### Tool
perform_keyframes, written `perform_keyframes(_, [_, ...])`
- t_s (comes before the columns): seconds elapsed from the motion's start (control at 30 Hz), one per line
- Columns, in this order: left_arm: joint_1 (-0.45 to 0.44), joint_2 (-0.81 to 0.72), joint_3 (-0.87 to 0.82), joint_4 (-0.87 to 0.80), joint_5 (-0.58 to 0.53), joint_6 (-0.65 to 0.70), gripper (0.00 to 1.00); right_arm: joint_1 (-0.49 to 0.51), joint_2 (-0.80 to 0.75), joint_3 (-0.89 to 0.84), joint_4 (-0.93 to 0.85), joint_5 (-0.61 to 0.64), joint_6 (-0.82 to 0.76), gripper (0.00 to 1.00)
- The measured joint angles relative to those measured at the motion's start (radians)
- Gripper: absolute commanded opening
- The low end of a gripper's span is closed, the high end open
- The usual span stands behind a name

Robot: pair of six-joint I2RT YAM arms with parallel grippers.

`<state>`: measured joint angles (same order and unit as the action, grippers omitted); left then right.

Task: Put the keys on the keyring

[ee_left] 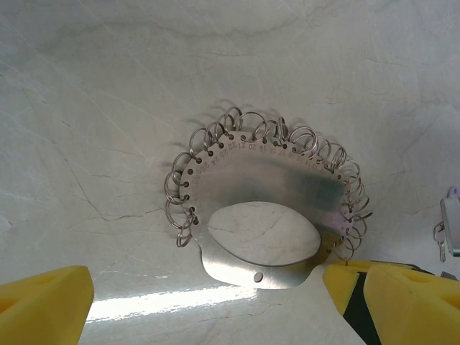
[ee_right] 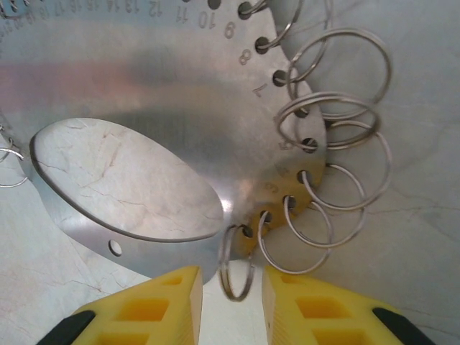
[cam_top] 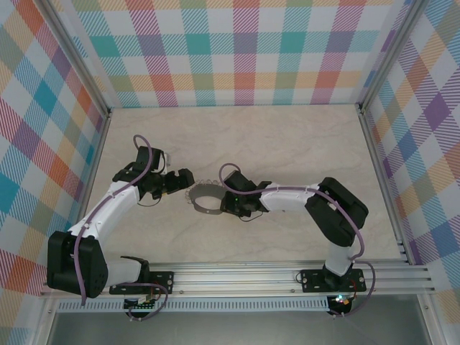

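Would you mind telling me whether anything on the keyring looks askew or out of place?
One split ring at the lower edge of the keyring stands edge-on between the fingers of the right pincer, while its neighbours fan out flat. Nothing looks damaged.

**Top view:** the right hand (cam_top: 230, 204) covers the keyring (cam_top: 203, 189) on its side toward the right arm. The loops and stamped numbers are too small to tell apart.

**Left wrist view:** the yellow fingers (ee_left: 43, 305) of the left hand (ee_left: 208, 298) are cut by the bottom edge, and one of the right hand's is at the keyring's lower rim. The key (ee_left: 440, 241) at the picture's right edge is tiny and blurred, and the pale block (ee_left: 451, 215) beside it is cut off.

**Right wrist view:** the keyring runs off the top and left edges. The stamped numbers by its lowest holes blur, and the fingers are again cut by the bottom edge.
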<state>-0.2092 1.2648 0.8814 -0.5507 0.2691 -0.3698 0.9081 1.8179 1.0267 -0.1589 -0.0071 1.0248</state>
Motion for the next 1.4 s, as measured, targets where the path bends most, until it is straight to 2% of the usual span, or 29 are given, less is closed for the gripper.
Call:
perform_keyframes(0.43, [0.000, 0.000, 0.000, -0.001, 0.000, 0.000, 0.97, -0.012, 0.014, 0.026, -0.005, 0.000, -0.019, 0.27])
perform_keyframes(0.57, [0.000, 0.000, 0.000, -0.005, 0.000, 0.000, 0.97, -0.012, 0.015, 0.026, -0.026, 0.007, -0.021, 0.33])
perform_keyframes(0.73, [0.000, 0.000, 0.002, -0.004, 0.000, 0.000, 0.97, -0.012, 0.015, 0.036, -0.060, 0.025, -0.039, 0.33])
perform_keyframes(1.27, [0.000, 0.000, 0.006, -0.004, 0.000, 0.000, 0.97, -0.031, 0.033, 0.080, -0.097, 0.037, -0.078, 0.27])
perform_keyframes(1.4, [0.000, 0.000, 0.007, -0.004, -0.001, 0.000, 0.97, -0.034, 0.037, 0.080, -0.097, 0.037, -0.089, 0.19])
